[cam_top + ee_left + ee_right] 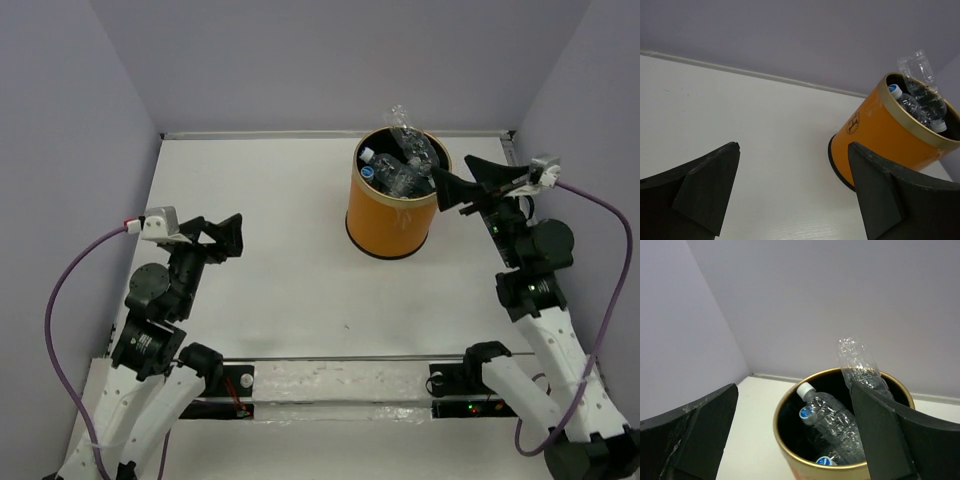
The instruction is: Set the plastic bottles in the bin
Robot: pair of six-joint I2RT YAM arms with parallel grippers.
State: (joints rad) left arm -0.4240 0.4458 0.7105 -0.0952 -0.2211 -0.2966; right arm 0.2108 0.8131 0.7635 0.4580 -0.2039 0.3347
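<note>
Plastic bottles (405, 165) sit in the bin (385, 215) by the desk's far edge (one pokes out). My left gripper (227, 238) and right gripper (462, 180) gape, empty.

- The small clear plastic bottles (832, 417) are thin, see-through plastic, crinkled and ribbed, and catch small glints. Their caps are smooth, opaque plastic.
- The orange cylindrical bin (880, 135) has a smooth wall with a slight sheen, a shiny brass-coloured rim and a dull black inside.
- The white bench (270, 260) is matt, and a faint fine grain shows in the left wrist view.
- Along the bench's near edge runs a glossy, wrinkled clear strip (340, 385), like film or tape.
- The left pincer (792, 150) and right pincer (794, 390) are matt black and slightly grainy. The right one has pale scuffs.
- The white arm shells (150, 410) look like smooth moulded plastic.
</note>
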